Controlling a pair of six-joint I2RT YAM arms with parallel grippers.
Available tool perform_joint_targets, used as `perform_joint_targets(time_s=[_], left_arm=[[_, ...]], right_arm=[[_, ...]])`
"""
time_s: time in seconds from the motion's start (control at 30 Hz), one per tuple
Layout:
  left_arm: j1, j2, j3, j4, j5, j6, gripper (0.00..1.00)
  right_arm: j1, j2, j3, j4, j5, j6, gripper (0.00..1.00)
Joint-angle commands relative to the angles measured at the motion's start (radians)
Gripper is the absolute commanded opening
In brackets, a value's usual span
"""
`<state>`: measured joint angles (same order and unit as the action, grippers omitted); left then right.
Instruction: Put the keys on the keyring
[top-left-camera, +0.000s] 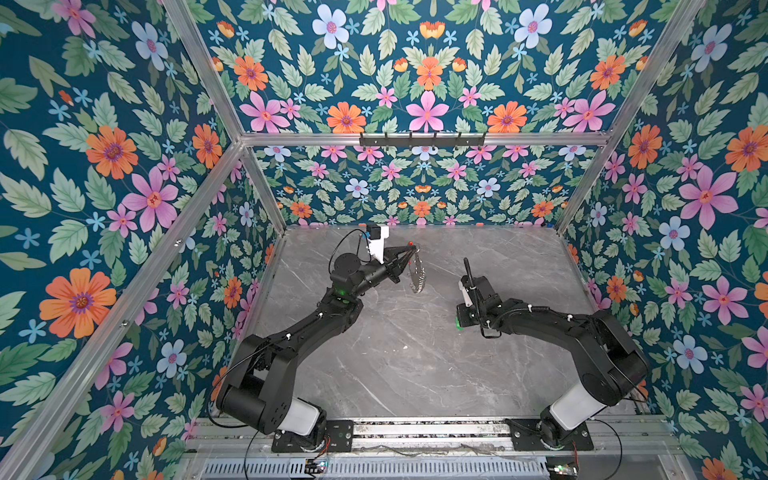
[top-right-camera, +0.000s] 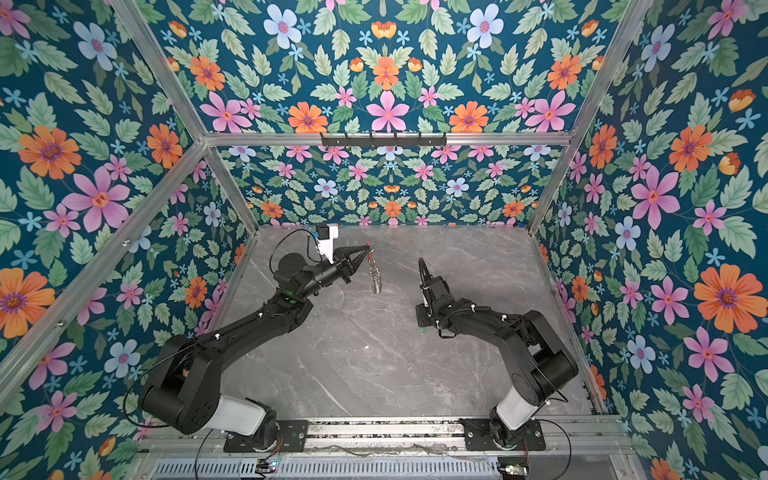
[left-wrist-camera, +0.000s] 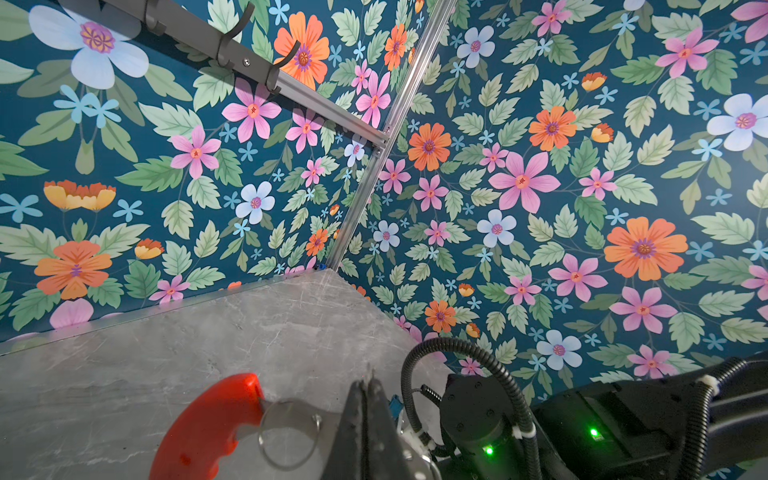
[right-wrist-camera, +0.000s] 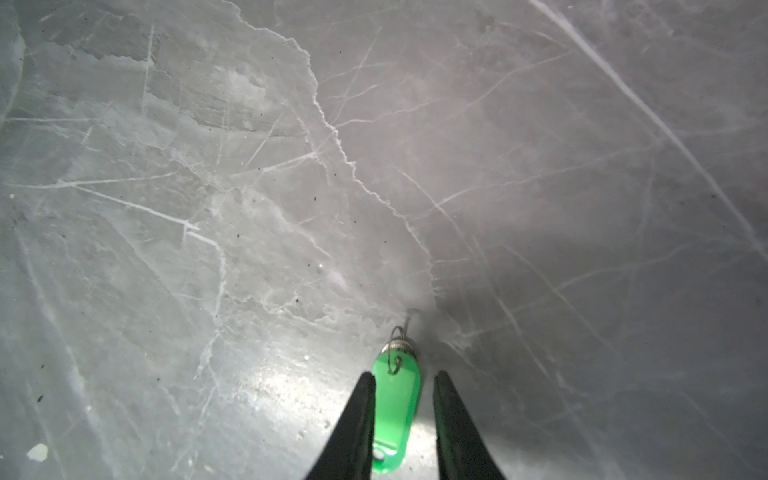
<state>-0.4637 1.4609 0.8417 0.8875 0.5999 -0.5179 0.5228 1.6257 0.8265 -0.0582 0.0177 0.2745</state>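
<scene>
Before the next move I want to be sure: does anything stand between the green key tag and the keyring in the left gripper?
Nothing visible does. The green key tag lies on the table between the open jaws of the right gripper; the table from there to the keyring, hanging from the shut left gripper, is bare.

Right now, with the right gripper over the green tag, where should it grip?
Probably the tag, on its plastic body, across the narrow width, coming straight down. It lies flat on the table, its long edges running between the open fingers of the right gripper, so those edges suit the pads. Stay behind the metal loop at the far end, leaving it free for threading.
</scene>
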Motion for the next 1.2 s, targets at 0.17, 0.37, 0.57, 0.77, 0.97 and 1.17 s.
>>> perform_joint_targets(time_s=[0.17, 0.37, 0.57, 0.77, 0.97, 1.17], left_arm=[[0.001, -0.016, -0.007, 0.052, -0.006, 0.010, 0.00], [0.001, -0.016, -0.007, 0.052, -0.004, 0.006, 0.00], [0.002, -0.015, -0.001, 0.053, -0.001, 0.004, 0.00], [0.002, -0.013, 0.002, 0.057, 0.002, -0.004, 0.00], [0.002, -0.016, 0.003, 0.058, 0.003, -0.006, 0.00], [0.001, -0.014, 0.006, 0.058, 0.002, -0.006, 0.00]], right_arm=[[0.006, 0.018, -0.013, 0.083, 0.000, -0.020, 0.24], [0.011, 0.023, -0.012, 0.083, 0.009, -0.028, 0.23], [0.023, 0.068, -0.011, 0.079, 0.025, -0.038, 0.21], [0.028, 0.086, -0.011, 0.077, 0.053, -0.041, 0.18], [0.030, 0.081, -0.017, 0.078, 0.069, -0.047, 0.05], [0.034, 0.004, -0.017, 0.063, 0.071, -0.052, 0.00]])
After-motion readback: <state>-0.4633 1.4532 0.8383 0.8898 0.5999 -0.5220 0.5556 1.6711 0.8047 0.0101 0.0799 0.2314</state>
